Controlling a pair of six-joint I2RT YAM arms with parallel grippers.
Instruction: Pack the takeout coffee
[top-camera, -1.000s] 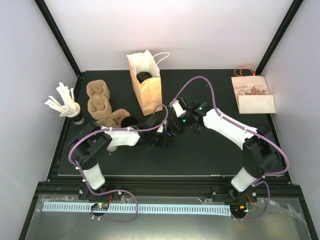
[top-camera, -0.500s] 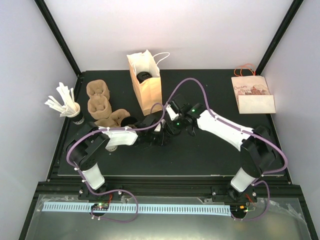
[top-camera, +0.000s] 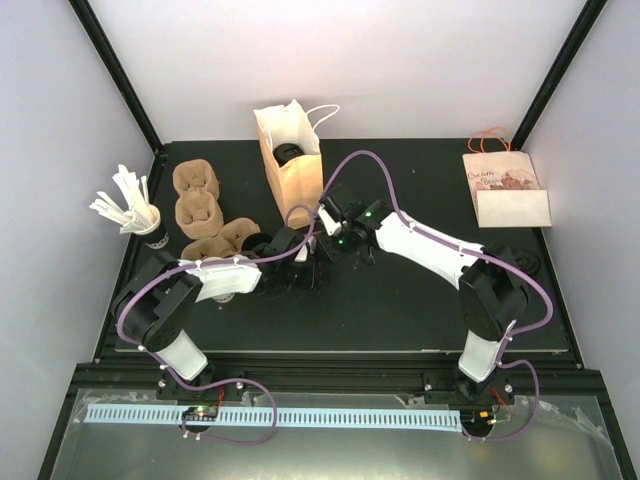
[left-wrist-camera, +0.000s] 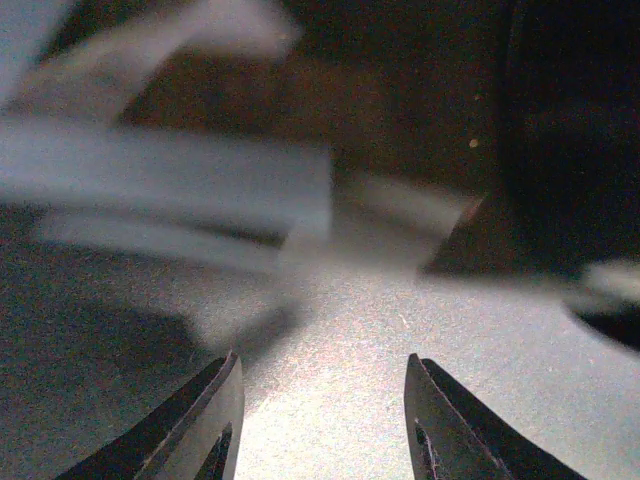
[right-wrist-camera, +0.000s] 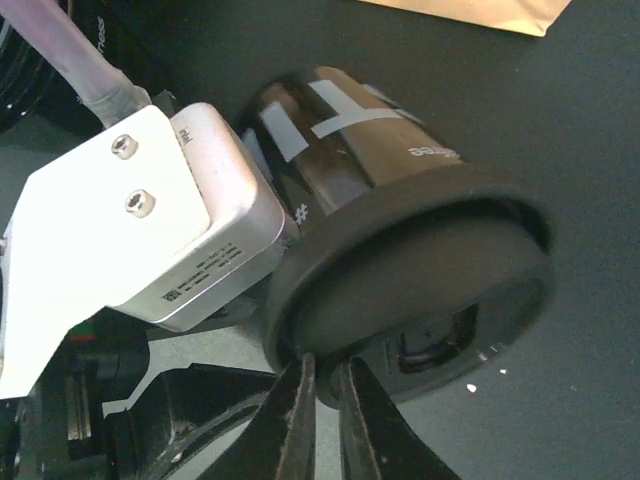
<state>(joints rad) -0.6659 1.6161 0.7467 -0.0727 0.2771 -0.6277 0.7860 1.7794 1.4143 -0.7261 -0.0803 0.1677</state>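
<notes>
Atop a black counter (top-camera: 420, 300) walled in white, both arms reaching inward before an upright paper bag (top-camera: 295, 175), left end effector (left-wrist-camera: 320, 400) part-spread, empty, right end effector (right-wrist-camera: 325, 375) pinched narrow on the lid rim of a tipped coffee cup (right-wrist-camera: 400, 250).

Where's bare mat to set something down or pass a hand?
Free: mat between the arms toward the near edge; back strip between the upright paper bag and the flat bag. Crowded: centre around the black cup, and the left by the carriers and stirrers.
</notes>
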